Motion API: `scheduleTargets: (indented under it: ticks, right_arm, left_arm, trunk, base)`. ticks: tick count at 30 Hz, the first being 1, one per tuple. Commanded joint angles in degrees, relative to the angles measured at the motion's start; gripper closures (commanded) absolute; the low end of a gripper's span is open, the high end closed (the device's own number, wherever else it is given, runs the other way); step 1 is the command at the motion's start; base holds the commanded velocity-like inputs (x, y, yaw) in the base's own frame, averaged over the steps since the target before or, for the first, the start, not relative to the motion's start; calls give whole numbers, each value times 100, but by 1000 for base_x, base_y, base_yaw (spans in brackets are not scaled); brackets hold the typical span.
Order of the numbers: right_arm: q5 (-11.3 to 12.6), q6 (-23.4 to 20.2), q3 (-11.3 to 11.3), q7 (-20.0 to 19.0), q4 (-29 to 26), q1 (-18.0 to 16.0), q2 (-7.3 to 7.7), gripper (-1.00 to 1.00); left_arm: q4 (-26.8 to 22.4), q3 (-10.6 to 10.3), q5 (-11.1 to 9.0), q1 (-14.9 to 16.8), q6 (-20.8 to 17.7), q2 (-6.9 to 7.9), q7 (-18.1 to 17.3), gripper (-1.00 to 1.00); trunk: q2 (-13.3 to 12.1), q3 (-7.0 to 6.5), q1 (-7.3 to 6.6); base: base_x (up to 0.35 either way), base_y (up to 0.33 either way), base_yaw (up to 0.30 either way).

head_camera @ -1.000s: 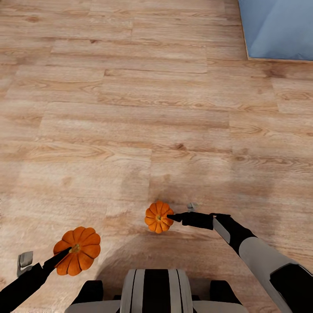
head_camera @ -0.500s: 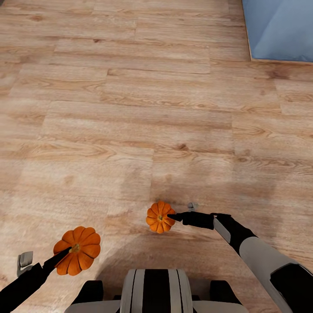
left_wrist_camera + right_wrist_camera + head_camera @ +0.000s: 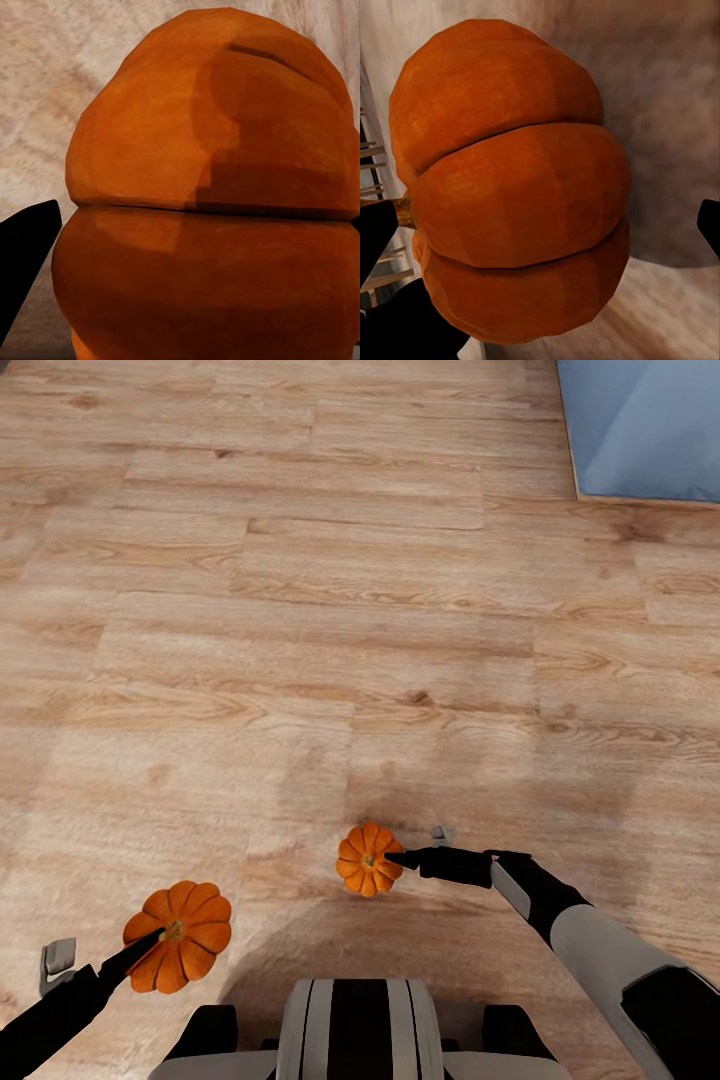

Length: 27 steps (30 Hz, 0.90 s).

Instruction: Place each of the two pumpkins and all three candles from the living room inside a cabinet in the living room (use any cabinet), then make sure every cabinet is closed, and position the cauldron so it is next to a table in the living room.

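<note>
Nearest the camera in the head view sits the robot's trunk (image 3: 358, 1028), striped black and white, with an arm reaching out on either side. The left claw (image 3: 150, 945) is clamped on a bright-orange ribbed pumpkin (image 3: 180, 950), held low at the left; in the left wrist view that pumpkin (image 3: 210, 202) bulges close against the lens with one black finger (image 3: 22, 259) at its side. A little further out, the right claw (image 3: 392, 858) is open around the second pumpkin (image 3: 366, 859); the right wrist view shows this pumpkin (image 3: 510, 195) between dark fingers (image 3: 390, 300). The left one is carried above the wooden plank floor (image 3: 300, 640); the right one rests on it. Farthest off lies the corner of a pale blue-grey wall (image 3: 645, 425).
</note>
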State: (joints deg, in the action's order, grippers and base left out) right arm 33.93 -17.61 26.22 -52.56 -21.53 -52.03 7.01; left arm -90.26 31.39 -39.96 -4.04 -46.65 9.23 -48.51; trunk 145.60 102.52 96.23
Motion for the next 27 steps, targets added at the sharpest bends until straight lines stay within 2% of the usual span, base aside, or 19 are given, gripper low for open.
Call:
scheduleTargets:
  ticks: [1,13,14,27]
  right_arm:
    - [0,1,1,0,0,0,-1,-100]
    - [0,-4,0,-2,-5,0,0,-100]
    - [-4,-37,6,4,-3,-12,-8,100]
    - [-27,-110,32,-2,16,-35,-27,100]
  left_arm:
    - [0,-1,-3,0,-2,0,-4,100]
    - [0,-2,-3,0,-2,0,-1,100]
    - [0,-2,-3,0,-2,0,-3,100]
    - [2,-1,1,0,7,-9,1,100]
  trunk:
    - [0,0,0]
    - [0,-20,0]
    - [0,-21,0]
    - [0,-22,0]
  base:
    - [0,0,28]
    - [0,0,183]
    - [0,0,63]
    - [0,0,10]
